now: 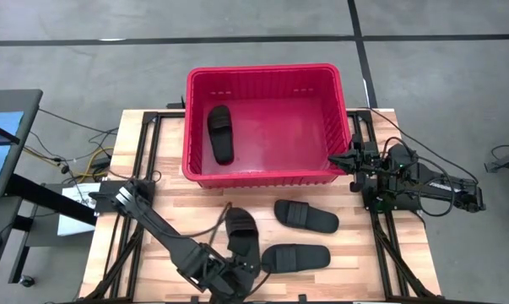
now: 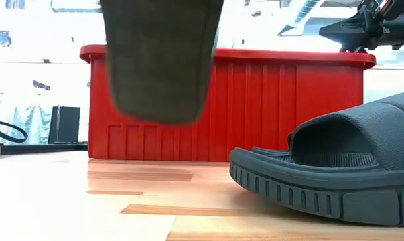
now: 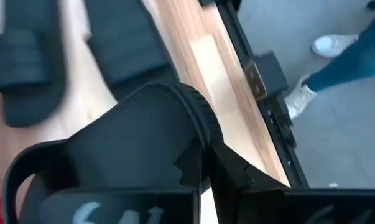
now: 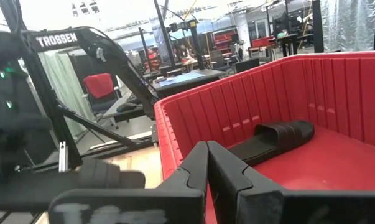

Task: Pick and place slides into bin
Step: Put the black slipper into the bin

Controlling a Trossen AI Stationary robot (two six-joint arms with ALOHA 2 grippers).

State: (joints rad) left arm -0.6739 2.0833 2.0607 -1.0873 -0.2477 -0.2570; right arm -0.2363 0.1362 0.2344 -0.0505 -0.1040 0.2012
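The left gripper point(image 1: 237, 268) moves high over the near edge of the table, its fingers clamped on the heel end of one black slide point(image 1: 241, 232); in the low view that held slide point(image 2: 161, 60) hangs clear of the wood with its sole facing the camera; the left wrist view shows the heel edge pinched between the dark fingers point(image 3: 237, 171); the right gripper point(image 1: 345, 160) waits beside the bin's right wall, jaws pressed together on nothing, as the right wrist view confirms point(image 4: 206, 165); two more slides lie on the table, one point(image 1: 305, 216) just in front of the bin and one point(image 1: 295, 257) nearer the front edge, both flat and apart from each other; a fourth slide point(image 1: 221, 133) lies on the floor of the red bin point(image 1: 262, 74), toward its left wall; the table point(image 1: 148, 181) is pale wooden planking on a black frame; around it is grey concrete floor with dark lines; a person's legs in blue jeans and white shoes point(image 3: 327, 46) stand beside the table; the room beyond holds desks, a red chair point(image 4: 100, 84) and metal racks
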